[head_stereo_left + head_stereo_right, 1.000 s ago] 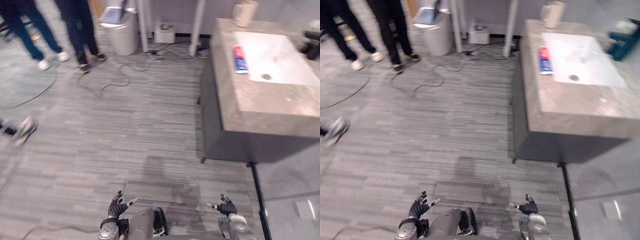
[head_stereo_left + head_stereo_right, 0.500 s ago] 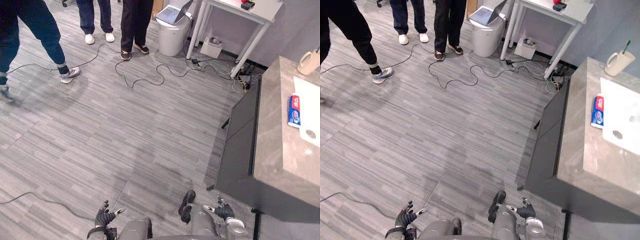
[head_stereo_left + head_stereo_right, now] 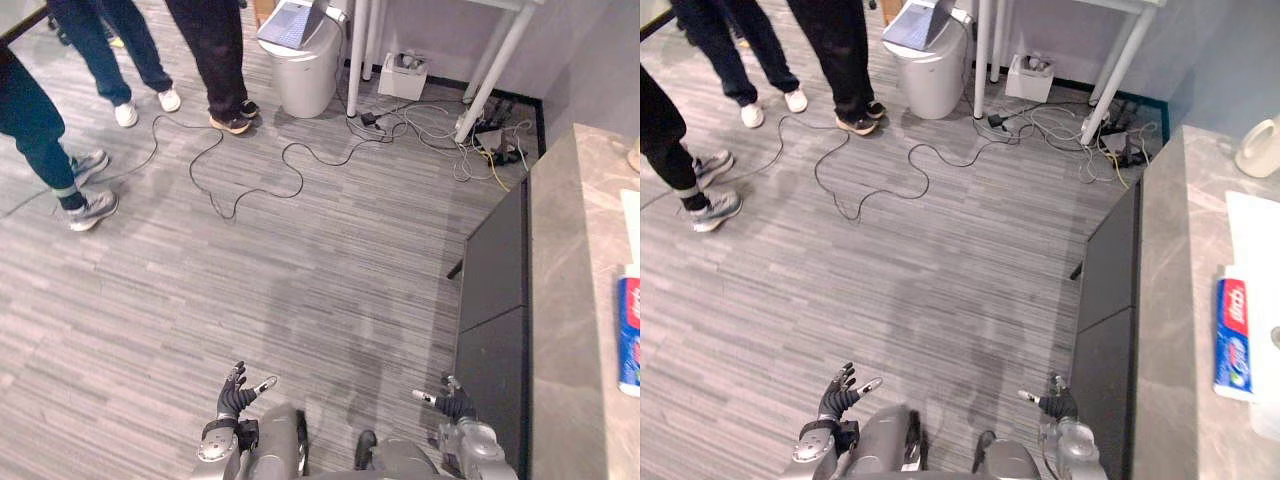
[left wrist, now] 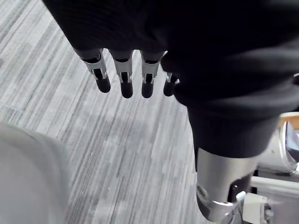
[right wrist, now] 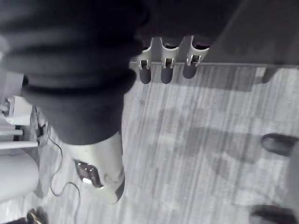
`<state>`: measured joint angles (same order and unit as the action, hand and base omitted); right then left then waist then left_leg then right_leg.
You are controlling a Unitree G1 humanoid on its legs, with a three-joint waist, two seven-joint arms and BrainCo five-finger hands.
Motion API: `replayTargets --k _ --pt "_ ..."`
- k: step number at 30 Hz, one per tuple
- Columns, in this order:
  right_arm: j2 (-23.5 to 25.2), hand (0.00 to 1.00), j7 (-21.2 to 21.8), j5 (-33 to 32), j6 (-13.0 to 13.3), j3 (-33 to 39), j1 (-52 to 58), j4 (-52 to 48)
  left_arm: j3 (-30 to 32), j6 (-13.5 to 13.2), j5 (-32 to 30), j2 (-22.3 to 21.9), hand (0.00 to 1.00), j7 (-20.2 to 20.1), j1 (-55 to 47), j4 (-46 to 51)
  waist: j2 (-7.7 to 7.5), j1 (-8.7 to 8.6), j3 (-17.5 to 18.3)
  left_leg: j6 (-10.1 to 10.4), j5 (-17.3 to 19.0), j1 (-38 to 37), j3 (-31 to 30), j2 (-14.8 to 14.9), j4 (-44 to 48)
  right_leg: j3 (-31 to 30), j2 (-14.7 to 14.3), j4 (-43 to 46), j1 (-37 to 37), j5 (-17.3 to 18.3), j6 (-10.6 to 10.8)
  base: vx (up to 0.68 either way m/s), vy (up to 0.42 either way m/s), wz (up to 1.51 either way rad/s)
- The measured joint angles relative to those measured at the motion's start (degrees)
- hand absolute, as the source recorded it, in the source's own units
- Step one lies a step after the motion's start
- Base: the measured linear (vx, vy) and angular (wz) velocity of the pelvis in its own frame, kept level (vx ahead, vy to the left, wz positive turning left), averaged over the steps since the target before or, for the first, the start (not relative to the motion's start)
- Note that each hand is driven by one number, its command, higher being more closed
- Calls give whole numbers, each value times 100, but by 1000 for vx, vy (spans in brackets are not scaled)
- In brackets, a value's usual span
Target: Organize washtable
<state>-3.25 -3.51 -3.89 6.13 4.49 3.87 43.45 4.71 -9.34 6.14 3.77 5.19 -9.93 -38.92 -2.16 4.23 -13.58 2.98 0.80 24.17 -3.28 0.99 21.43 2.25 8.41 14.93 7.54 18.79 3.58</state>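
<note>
Left robot hand (image 3: 238, 392) and right robot hand (image 3: 452, 403), fingers straight, empty, over floor (image 3: 300, 270) beside washtable (image 3: 575, 260) edge.

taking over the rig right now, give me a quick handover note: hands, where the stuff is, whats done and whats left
Left hand: open, empty, low over the floor.
Right hand: open, empty, low beside the washtable's dark front.
Things: the toothpaste tube lies flat on the washtable by the white basin. The mug stands at the counter's far end.
Done: nothing that shows; neither hand is at the counter.
Left: face the washtable, reach the counter, tidy the tube and mug. People stand across the floor, so move with care.
</note>
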Motion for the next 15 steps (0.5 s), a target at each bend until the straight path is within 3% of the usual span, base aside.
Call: replayTargets --k 1,2,3,5,6,7,9,11,13,14,15 --pt "163 0 6 1 -2 -7 58 -127 -5 -12 4 -12 0 -8 -23 136 -105 2 11 -124 361 -26 279 59 424 -255 103 286 -134 -142 72 581 308 -114" --pt "235 0 33 3 -2 -15 110 -257 -9 -1 5 -45 0 -15 -93 149 -122 11 9 -391 686 -182 618 180 817 -424 189 691 -175 -251 154 566 295 -147" --pt "264 0 49 4 -4 -35 163 -363 -10 -2 8 -73 0 -12 -124 163 -140 1 9 -481 887 -414 907 265 994 -423 305 1121 -247 -350 264 444 248 -138" --pt "289 0 116 16 22 -99 216 -542 -21 0 3 -34 0 -14 -133 161 -142 -18 25 -528 1299 -1017 1421 422 901 -309 505 2275 -783 -471 513 321 180 -153" --pt "286 0 136 39 30 -155 260 -551 -26 -12 0 8 0 -14 -122 133 -134 -33 61 -514 1400 -1350 1762 516 716 9 579 2701 -1169 -350 516 310 168 -153" --pt "278 0 139 61 21 -198 276 -524 -24 -34 0 32 0 -14 -120 115 -121 -36 69 -510 1402 -1506 1925 555 601 231 601 2738 -1331 -281 451 276 101 -133" --pt "265 0 142 121 19 -278 216 -173 -5 -55 0 119 0 -14 -117 -106 -132 -104 96 -451 1367 -2032 2411 728 138 1586 650 2279 -1711 -147 201 291 -3 -118" --pt "218 0 143 181 -4 -333 74 167 -1 -47 1 125 0 -18 -125 -317 -84 -188 98 -332 1299 -2316 2639 921 -108 2506 519 1531 -1855 -221 85 245 -65 -91" --pt "168 0 156 253 -9 -389 68 316 -7 -37 1 162 0 -23 -124 -539 -75 -209 103 -129 1193 -2635 2874 1041 -263 2963 317 656 -1980 -707 -195 294 -109 -80" --pt "144 0 171 279 -4 -392 174 308 -7 -33 -7 224 0 -27 -127 -588 -147 -230 148 -47 1151 -2828 2888 973 -329 2916 183 87 -1955 -1372 -405 327 -150 -41" --pt "88 0 186 285 -1 -392 243 312 -2 -34 -18 238 0 -32 -117 -640 -163 -272 180 23 1183 -2955 2830 936 -324 2796 140 64 -1912 -1667 -719 366 -152 -37"
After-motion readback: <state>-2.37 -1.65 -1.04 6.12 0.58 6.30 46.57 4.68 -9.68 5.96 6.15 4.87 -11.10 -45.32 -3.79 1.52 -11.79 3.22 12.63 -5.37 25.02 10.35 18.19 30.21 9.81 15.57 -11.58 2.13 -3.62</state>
